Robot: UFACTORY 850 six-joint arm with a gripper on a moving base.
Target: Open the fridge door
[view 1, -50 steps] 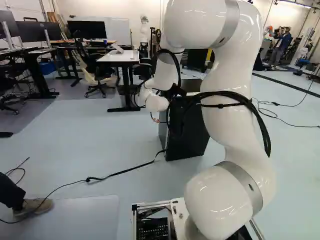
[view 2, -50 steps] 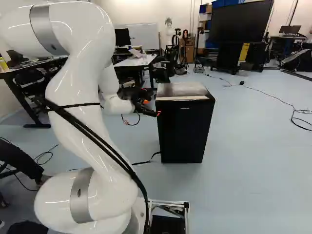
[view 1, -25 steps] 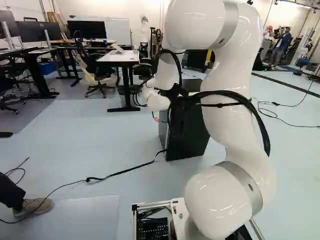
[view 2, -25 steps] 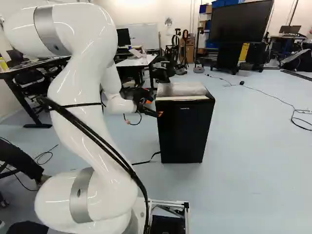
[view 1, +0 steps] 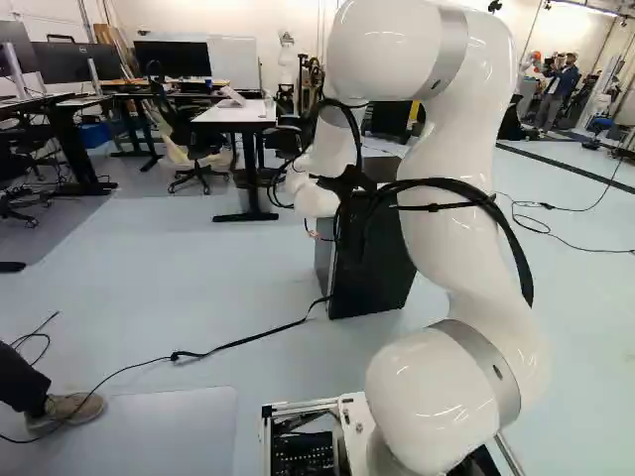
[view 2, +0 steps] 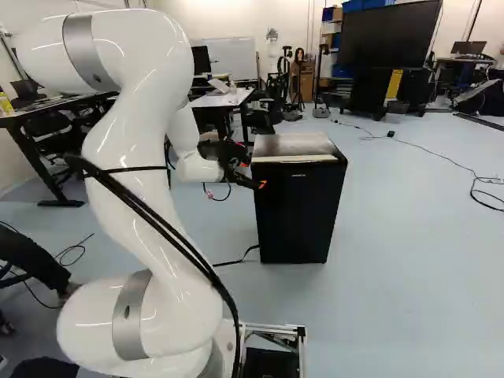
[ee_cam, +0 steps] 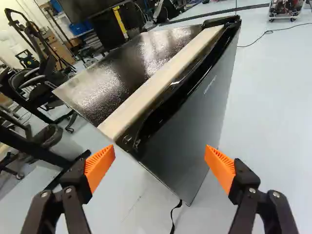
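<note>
While the fridge [view 2: 299,216] stands in the same place, right of the desk and farther than the base, its door [ee_cam: 197,114] remains closed on the near side. Only the arm [view 2: 126,146] has changed: it has shifted slightly to the right, and the gripper [ee_cam: 160,165] comes more in front of the door's upper left part. For the task this means, I believe, that the approach advances but the pulling has not begun. The fingers are open, wide apart, and their orange pads [ee_cam: 99,165] hold nothing. The door's upper left corner lies ahead of them, roughly between, apparently untouched. Next, one finger should probably hook the door's edge, gently, since a push might shift the fridge.
</note>
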